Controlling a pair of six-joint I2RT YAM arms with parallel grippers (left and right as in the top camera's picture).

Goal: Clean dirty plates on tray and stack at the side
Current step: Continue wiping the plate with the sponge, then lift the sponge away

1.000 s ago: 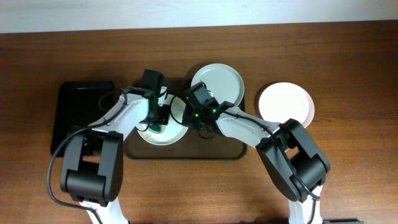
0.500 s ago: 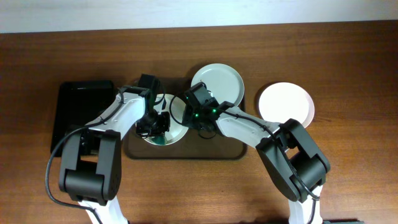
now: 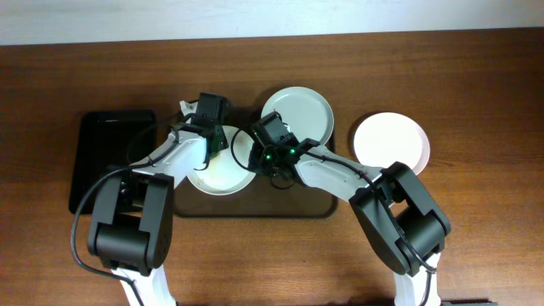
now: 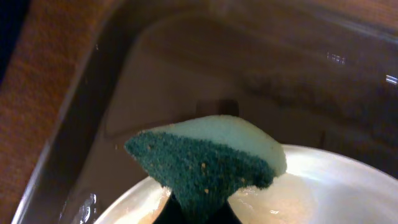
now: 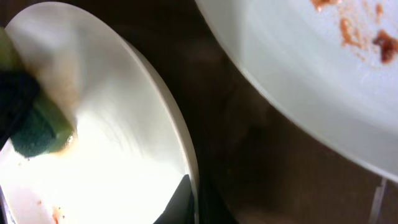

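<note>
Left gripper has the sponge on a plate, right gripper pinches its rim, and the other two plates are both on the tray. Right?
No. Of those two, only the smeared plate is on the tray; the white plate lies on the table right of it (overhead view). The sponge in the left gripper and the right gripper on the rim are right.

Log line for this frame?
left gripper: sponge on held plate | right gripper: grips its rim | smeared plate: on tray | white plate: off tray
</note>
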